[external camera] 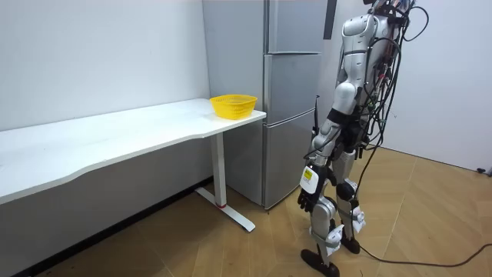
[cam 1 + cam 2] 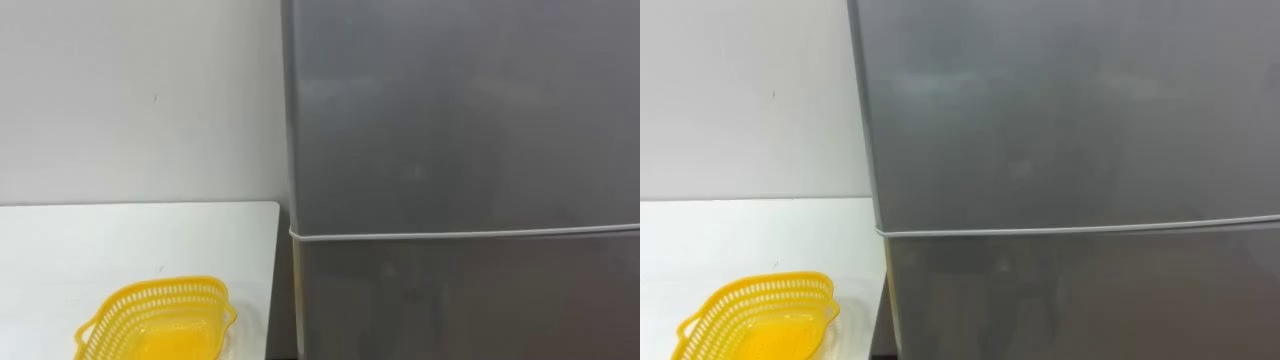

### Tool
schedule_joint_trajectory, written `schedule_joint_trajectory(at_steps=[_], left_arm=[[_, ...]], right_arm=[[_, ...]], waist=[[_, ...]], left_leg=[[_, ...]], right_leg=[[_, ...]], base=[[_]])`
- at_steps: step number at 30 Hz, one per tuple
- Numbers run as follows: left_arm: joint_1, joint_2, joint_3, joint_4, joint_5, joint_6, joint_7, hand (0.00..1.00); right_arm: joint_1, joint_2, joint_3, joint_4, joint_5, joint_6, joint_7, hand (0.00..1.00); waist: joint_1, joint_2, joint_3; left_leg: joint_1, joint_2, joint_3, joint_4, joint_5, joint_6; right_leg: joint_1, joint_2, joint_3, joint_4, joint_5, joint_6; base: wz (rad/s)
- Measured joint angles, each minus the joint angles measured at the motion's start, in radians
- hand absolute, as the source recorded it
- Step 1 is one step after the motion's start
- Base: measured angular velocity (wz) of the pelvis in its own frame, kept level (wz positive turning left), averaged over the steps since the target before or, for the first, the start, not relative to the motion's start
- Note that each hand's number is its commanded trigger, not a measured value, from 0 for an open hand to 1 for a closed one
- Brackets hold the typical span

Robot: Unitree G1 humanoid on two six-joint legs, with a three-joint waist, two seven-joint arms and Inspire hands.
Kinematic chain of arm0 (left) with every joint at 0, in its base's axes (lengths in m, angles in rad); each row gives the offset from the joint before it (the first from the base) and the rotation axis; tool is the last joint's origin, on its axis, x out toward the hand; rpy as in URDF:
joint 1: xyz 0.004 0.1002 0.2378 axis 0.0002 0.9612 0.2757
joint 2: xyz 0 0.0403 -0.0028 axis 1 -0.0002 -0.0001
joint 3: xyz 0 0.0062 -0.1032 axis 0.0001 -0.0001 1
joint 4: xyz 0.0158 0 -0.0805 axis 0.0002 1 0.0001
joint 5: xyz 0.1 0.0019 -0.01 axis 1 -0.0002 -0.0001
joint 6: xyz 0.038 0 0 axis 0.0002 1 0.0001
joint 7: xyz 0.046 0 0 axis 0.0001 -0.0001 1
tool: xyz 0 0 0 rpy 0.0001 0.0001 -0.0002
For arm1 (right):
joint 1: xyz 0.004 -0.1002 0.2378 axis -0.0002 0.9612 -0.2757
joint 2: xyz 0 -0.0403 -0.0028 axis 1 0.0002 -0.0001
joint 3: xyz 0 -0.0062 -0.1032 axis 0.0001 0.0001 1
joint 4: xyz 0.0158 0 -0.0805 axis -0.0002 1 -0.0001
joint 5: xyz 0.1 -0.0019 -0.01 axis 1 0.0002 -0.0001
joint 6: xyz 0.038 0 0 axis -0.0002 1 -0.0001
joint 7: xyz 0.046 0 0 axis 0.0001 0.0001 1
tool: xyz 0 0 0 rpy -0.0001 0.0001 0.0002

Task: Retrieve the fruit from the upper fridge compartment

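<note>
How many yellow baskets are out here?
1: the basket sits at the table's end nearest the fridge. More could be hidden behind the shut fridge doors.

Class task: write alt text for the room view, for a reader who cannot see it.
A humanoid robot stands facing a tall grey fridge with all three doors shut, its left robot hand hanging low. On the room view's left, a long white table carries a yellow basket at its fridge end.
</note>
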Motion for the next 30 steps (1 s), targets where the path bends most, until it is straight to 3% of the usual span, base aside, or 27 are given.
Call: schedule_joint_trajectory(at_steps=[30], left_arm=[[0.008, -0.007, 0.006, 0.0, -0.038, 0.015, 0.026, 0.0]], right_arm=[[0.013, 0.003, -0.004, 0.006, 0.003, 0.011, -0.001, 0.0]], waist=[[0.001, 0.0, -0.0002]], left_leg=[[-0.001, 0.0, -0.003, 0.001, 0.0, 0.0]], right_leg=[[0.001, 0.0, -0.001, 0.0, 0.0, 0.0]], base=[[0.0]])
